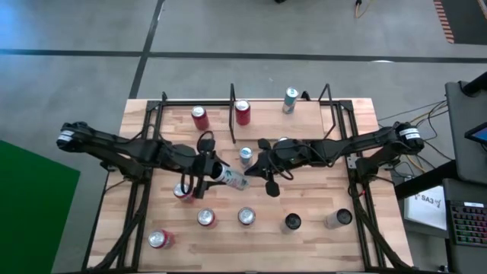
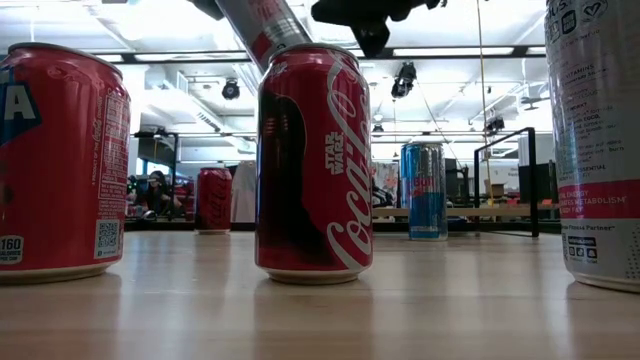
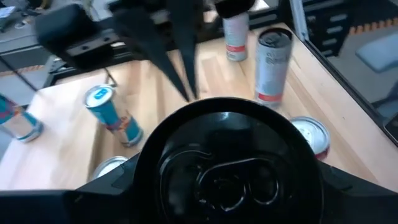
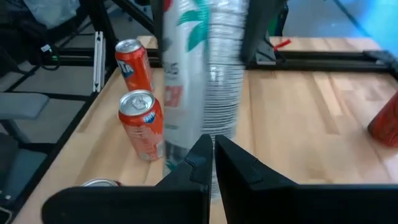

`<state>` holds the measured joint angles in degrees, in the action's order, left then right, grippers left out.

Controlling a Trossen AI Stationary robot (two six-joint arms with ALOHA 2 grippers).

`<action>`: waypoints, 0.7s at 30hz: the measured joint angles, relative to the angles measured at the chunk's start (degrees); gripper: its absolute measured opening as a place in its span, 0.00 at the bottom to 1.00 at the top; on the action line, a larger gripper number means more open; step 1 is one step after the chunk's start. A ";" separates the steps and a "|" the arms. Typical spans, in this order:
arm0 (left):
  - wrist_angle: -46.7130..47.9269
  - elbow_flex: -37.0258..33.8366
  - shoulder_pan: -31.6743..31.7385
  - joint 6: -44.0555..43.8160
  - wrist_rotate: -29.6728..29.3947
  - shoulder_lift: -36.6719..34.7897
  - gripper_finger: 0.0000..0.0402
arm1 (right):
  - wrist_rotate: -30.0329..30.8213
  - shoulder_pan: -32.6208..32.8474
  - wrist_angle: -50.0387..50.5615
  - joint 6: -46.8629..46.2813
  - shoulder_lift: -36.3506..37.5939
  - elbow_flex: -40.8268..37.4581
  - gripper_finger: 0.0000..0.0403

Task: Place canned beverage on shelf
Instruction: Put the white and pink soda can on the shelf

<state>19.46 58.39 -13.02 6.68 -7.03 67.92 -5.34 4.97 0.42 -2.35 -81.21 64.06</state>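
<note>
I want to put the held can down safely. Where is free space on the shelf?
The shelf is bare right of the teal can. Its left end is crowded by two red cans. The left pincer holds the white can.

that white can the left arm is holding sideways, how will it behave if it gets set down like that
Lying on its side, the white can would probably roll: it is a smooth cylinder. The left pincer holds it near one end, so it may sag or slip. It probably dents if squeezed hard.
</note>
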 joint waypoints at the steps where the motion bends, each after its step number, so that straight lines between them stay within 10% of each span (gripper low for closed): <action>1: 0.00 -0.02 -0.11 0.31 0.35 0.19 0.62 | -0.62 0.00 0.27 -0.66 0.00 0.17 0.02; 21: -1.49 -0.02 -0.31 1.00 0.65 0.37 0.62 | -6.88 -0.26 1.01 -5.36 0.09 0.39 0.04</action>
<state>17.98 58.37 -13.32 7.68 -6.37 68.29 -12.23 4.71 1.43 -7.71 -81.12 64.45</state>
